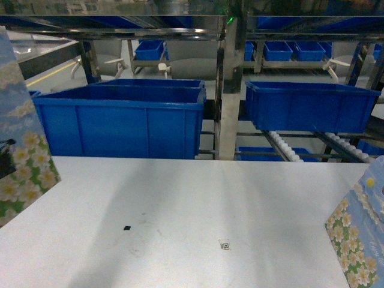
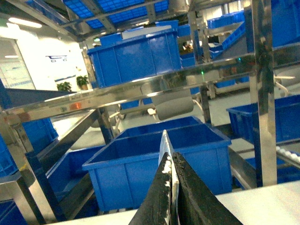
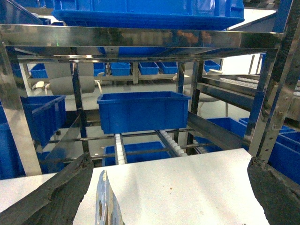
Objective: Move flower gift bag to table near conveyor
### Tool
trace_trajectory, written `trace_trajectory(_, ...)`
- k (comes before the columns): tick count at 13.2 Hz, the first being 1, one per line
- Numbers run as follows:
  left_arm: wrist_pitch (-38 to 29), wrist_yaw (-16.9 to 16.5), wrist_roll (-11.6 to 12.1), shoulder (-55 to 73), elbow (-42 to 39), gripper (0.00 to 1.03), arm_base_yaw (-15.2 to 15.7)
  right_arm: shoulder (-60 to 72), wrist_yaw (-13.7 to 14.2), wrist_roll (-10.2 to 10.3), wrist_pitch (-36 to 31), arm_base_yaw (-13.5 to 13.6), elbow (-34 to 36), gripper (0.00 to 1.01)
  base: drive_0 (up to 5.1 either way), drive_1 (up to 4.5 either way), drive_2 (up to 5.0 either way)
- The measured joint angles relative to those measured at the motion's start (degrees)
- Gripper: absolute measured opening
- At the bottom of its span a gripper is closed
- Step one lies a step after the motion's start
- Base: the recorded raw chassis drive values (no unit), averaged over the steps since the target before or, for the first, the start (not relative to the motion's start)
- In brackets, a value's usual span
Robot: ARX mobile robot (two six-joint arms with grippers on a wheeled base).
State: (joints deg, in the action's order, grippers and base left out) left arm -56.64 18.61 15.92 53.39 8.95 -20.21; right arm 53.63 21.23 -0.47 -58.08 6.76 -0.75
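Flower gift bag hung at the table's left edge, its top clamped by the left gripper; lower it upright before releasing. Right gripper stood open beside another bag.

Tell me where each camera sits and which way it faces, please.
Head: on the robot, slanting down over the table, conveyor behind; no arm clearly shown.
Left wrist: on left arm, facing blue bins; left pincer shut on flower gift bag edge.
Right wrist: on right arm, facing conveyor; right pincer open.
Shared: all three show the conveyor.
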Motion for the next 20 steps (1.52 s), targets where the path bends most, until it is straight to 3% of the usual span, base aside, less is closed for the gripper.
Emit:
trace_trajectory(3,-16.5,5.4,1.2,19.5,4.2,0.02,-5.2,0.0,0.0,0.0,0.0,0.0,0.0,0.98,0.0,0.0,0.0)
trace_trajectory(6,-16.6,10.1,4.4,36.2,8.1,0.02,-12.0,0.0,0.0,0.0,0.0,0.0,0.0,0.98,0.0,0.0,0.0)
trace_trajectory(8,-17.1,13.4,5.9,45.0,11.7,0.02,-14.5,0.0,0.0,0.0,0.0,0.0,0.0,0.98,0.0,0.0,0.0)
trace_trajectory(9,-17.0,15.0,6.0,49.0,12.0,0.02,-14.0,0.0,0.0,0.0,0.0,0.0,0.0,0.98,0.0,0.0,0.0)
trace_trajectory(12,-17.2,15.3,4.7,54.5,12.5,0.02,-9.7,0.0,0.0,0.0,0.0,0.0,0.0,0.98,0.0,0.0,0.0)
trace_trajectory(20,-16.7,9.9,2.1,54.3,20.0,0.02,-4.0,0.0,0.0,0.0,0.0,0.0,0.0,0.98,0.0,0.0,0.0)
